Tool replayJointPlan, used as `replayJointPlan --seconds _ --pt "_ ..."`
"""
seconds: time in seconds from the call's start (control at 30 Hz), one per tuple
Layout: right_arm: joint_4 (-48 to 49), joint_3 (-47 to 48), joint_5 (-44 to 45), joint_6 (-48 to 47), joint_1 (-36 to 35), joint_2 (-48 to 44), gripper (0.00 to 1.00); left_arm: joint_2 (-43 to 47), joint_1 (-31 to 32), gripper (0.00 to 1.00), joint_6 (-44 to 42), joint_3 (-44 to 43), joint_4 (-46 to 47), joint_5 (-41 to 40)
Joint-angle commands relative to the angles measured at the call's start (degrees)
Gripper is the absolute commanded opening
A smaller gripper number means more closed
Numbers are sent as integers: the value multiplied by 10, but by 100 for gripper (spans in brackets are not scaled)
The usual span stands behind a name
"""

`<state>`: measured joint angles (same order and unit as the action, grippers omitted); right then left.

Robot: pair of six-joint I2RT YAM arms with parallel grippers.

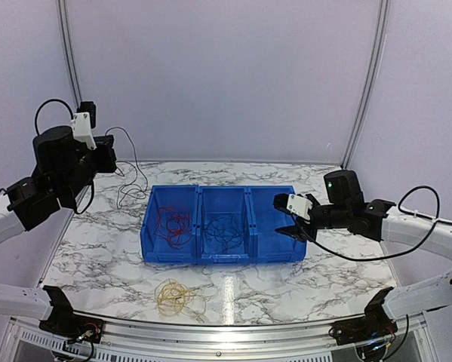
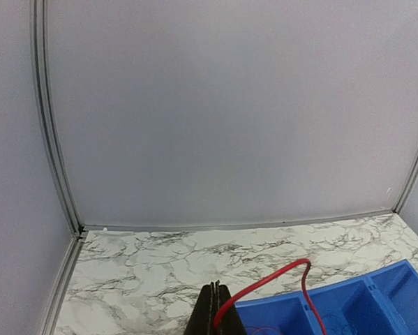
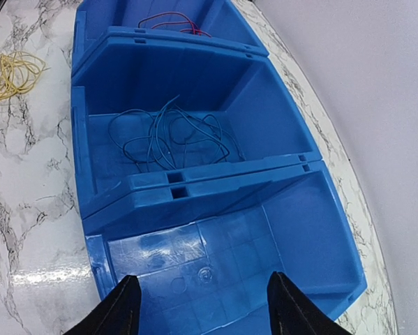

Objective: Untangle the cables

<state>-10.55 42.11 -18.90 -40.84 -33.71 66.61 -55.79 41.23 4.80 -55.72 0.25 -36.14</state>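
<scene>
Three blue bins stand side by side. The left bin holds a red cable and the middle bin a dark blue cable. The right bin has nothing in it. A yellow cable lies coiled on the table in front of the bins. My left gripper is raised at the back left, shut on a strand of red cable that arcs up and hangs loose in the air, left of the left bin. My right gripper hovers open over the right bin, holding nothing.
The thin looped wire by my left gripper is the held cable, hanging in the air left of the bins. Grey walls close the back and sides. A metal rail runs along the near edge.
</scene>
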Motion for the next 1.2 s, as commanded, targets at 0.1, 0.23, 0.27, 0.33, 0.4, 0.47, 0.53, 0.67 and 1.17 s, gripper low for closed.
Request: replayJointPlan --seconds 0.1,0.23,0.27,0.33,0.4,0.47,0.53,0.67,1.17 --pt "10 0 8 -6 7 -15 62 -41 -2 0 74 -18 37 107" --pt "11 -2 10 -6 7 -17 62 -80 -2 0 102 3 66 128" --pt "11 -2 11 -7 7 -18 62 -92 -2 0 110 9 76 135" --pt "11 -2 13 -7 7 -19 62 -119 -2 0 125 23 99 154" --pt "11 -2 13 -9 7 -20 62 -155 -3 0 134 27 106 160" --pt "11 -3 13 -8 7 -21 62 -189 -3 0 134 26 106 152" --pt "11 -3 13 -9 7 -21 62 -221 -3 0 134 27 104 133" --pt "11 -4 14 -10 8 -23 62 -287 -3 0 156 15 76 124" --pt "11 -5 14 -13 8 -18 62 -334 -2 37 197 -34 -2 165"
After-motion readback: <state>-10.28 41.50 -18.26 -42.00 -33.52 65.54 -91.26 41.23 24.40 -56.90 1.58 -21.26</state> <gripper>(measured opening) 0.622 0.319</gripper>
